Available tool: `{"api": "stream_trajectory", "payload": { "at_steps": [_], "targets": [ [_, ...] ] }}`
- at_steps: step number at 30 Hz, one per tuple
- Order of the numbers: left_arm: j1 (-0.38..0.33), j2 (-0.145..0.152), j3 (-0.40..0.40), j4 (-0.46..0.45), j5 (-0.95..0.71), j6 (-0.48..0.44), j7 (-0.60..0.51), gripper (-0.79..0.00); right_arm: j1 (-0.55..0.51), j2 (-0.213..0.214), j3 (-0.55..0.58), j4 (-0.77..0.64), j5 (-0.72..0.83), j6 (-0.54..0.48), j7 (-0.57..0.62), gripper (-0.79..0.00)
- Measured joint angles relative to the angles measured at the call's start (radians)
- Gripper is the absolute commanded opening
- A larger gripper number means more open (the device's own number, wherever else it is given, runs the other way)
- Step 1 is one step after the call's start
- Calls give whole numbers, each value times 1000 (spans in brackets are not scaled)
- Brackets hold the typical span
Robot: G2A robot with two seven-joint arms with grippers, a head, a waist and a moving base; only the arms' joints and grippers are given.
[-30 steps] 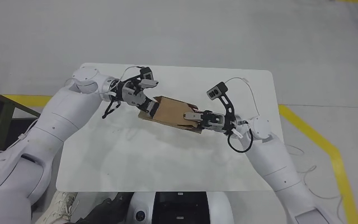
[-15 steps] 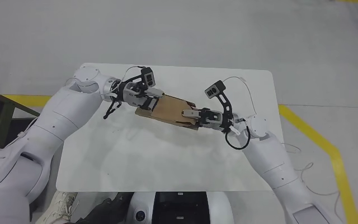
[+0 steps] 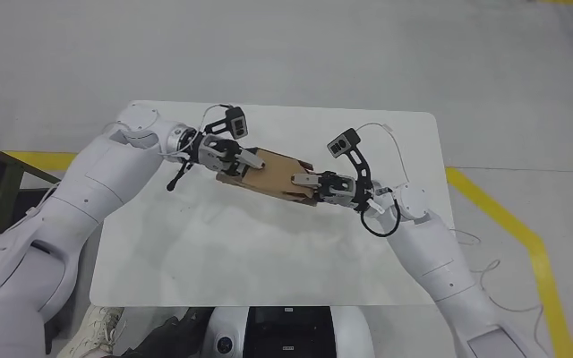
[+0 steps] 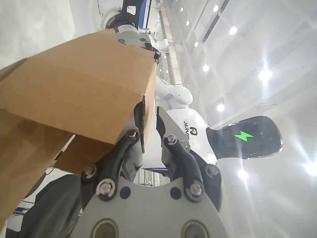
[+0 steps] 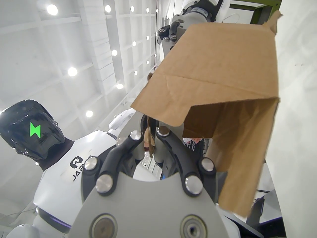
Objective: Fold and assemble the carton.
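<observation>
1. Carton [image 3: 271, 175] time: the brown cardboard carton is over the middle of the white table [image 3: 269, 268], right between the two arms. I cannot tell if it rests on the table or hangs above it.
2. The left gripper [image 4: 147, 122] is closing on one end. Its two fingers are still a little apart around a thin cardboard wall at that end.
3. The right gripper [image 5: 151, 134] holds the other end. Its fingers are squeezed together on a strip of cardboard that hangs down between them.
4. What looks done: the carton is not a flat sheet any more. Its sides bend at the fold lines, so it has a top and side walls like a box. The right wrist view looks into the dark, hollow inside.
5. What looks left: the end flap [image 5: 163, 100] near the right gripper sticks out and is not tucked in. That end is wide open. I see no end that is folded shut.
6. The box shape looks a bit squashed, not square yet, so I think it needs more pushing open.
7. My guess is that the job is near the start or the middle. The opening part is under way, and the flap folding and closing come after.
</observation>
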Motion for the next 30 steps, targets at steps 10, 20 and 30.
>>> {"api": "stream_trajectory", "payload": {
  "at_steps": [10, 20, 30],
  "targets": [
    [-1, 7, 8, -7, -23, -11, 0, -785, 8, -8, -14, 9, -6, 2, -8, -554],
    [0, 12, -3, 28, -44, -40, 0, -785, -20, -2, 36, -10, 12, -26, -14, 0],
    [8, 1, -36, 102, -37, -98, 0, -785, -115, 22, 101, -144, -41, -2, -11, 0]
  ]
}}
